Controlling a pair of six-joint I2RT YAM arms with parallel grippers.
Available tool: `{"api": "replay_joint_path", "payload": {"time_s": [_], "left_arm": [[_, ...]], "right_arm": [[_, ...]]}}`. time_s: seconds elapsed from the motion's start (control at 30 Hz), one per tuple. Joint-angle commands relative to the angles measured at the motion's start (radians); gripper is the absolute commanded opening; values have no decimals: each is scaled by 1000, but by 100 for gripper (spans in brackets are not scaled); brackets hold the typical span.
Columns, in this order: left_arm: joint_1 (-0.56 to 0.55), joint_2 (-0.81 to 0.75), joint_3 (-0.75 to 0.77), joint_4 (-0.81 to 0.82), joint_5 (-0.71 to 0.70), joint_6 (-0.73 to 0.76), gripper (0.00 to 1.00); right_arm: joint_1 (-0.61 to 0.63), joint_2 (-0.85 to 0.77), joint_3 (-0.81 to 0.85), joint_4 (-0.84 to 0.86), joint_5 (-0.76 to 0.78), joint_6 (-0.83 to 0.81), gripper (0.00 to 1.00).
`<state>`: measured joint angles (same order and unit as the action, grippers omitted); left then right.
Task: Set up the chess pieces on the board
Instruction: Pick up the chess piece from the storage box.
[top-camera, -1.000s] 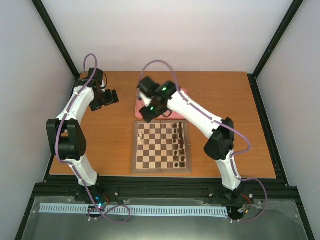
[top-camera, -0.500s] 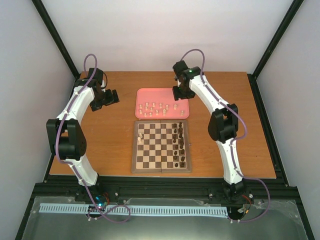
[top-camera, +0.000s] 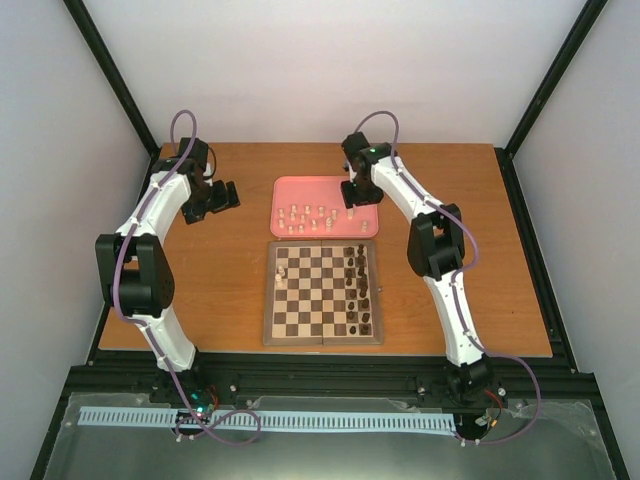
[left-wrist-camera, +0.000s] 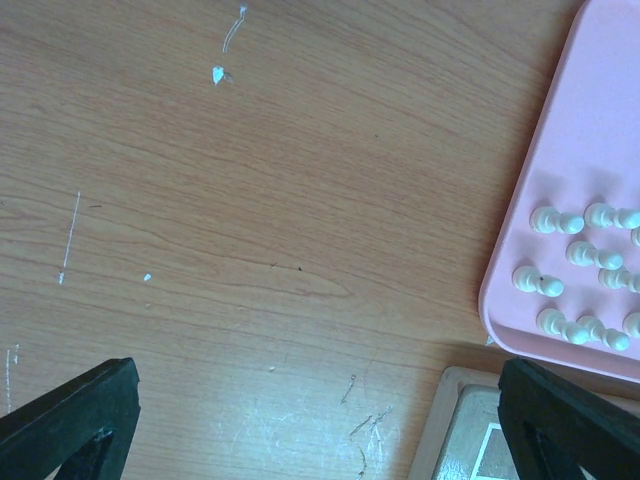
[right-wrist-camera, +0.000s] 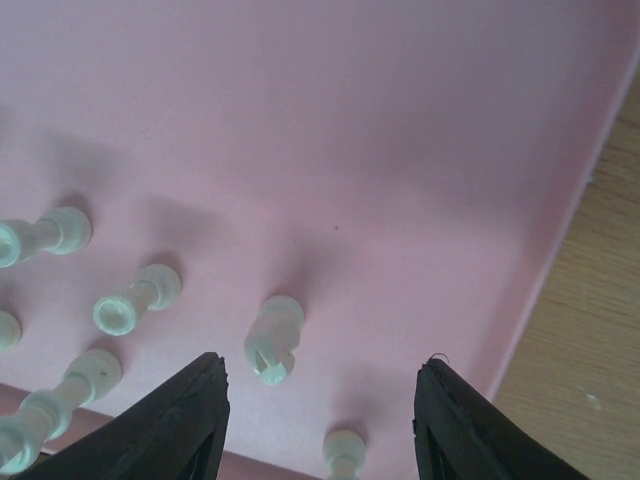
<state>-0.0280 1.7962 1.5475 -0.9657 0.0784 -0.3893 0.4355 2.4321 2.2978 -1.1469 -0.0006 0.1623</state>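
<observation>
Right jaws apart above tiny cream chess pieces

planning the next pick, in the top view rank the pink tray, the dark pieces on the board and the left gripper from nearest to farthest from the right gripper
1. pink tray: directly beneath the right gripper.
2. dark pieces: on the right side of the board, toward the arm bases.
3. left gripper: far off to the left, past the tray.
</observation>
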Motion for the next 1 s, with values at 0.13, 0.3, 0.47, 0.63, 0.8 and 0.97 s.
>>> {"api": "replay_joint_path", "payload": {"time_s": [0.13, 0.3, 0.47, 0.63, 0.8, 0.97], "left_arm": [[1, 9, 22, 6, -8, -7, 100], [1, 18, 33, -1, -11, -6, 100], [1, 29, 43, -4, -12, -6, 100], [1, 42, 52, -6, -4, -7, 100], [1, 45, 61, -7, -2, -5, 100], [1, 36, 64, -6, 4, -8, 100]], "right_arm": [[3, 93, 72, 11, -55, -19, 50], [2, 126, 103, 12, -61, -20, 46], [-1, 142, 106, 8, -57, -16, 29], [-5, 130, 107, -16, -31, -17, 9], [-6, 82, 99, -16, 1, -18, 4], [-5, 23, 147, -16, 18, -16, 4]]}}
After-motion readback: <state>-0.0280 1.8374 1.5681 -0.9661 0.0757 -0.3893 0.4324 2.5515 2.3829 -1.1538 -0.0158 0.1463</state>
